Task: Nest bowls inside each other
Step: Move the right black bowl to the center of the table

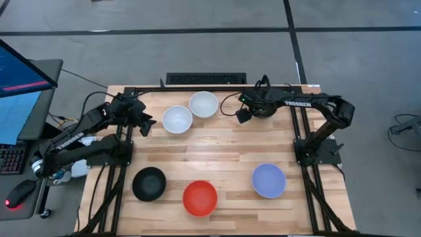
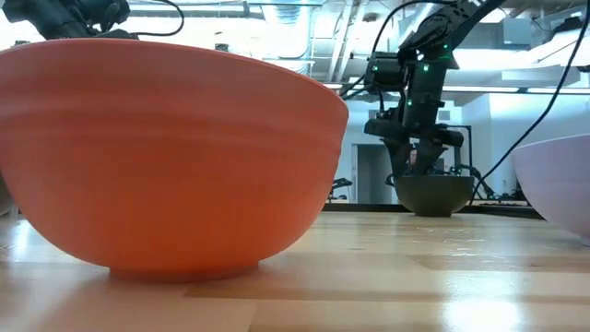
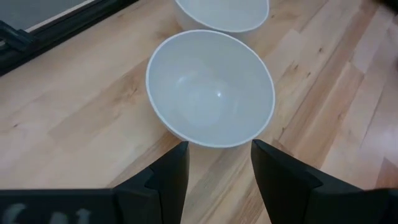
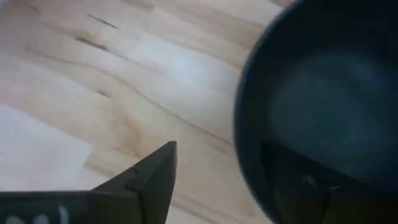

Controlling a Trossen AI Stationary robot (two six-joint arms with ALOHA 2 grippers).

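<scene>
Two white bowls stand side by side near the table's far edge, one (image 1: pixel 177 119) (image 3: pixel 211 87) to the left and nearer, the other (image 1: pixel 203 104) behind it. My left gripper (image 1: pixel 146 123) (image 3: pixel 221 147) is open and hovers just left of the nearer white bowl, clear of it. My right gripper (image 1: pixel 253 110) (image 4: pixel 217 149) is open over a black bowl (image 2: pixel 434 195) (image 4: pixel 323 93) that rests on the table. A second black bowl (image 1: pixel 149 184), a red bowl (image 1: pixel 199 198) (image 2: pixel 166 157) and a lavender bowl (image 1: pixel 268 180) stand along the near edge. My right gripper comes down from above astride the black bowl's rim (image 4: pixel 244 143), one finger (image 4: pixel 298 180) inside the bowl and one finger (image 4: pixel 149 180) outside it. Whether either finger touches the wall, I cannot tell. The bowl stands upright on the table.
A dark keyboard (image 1: pixel 206 79) lies beyond the table's far edge. A monitor and desk (image 1: pixel 20 79) stand to the left. Bare wood (image 1: pixel 217 148) stretches across the table's middle between the far and near bowls.
</scene>
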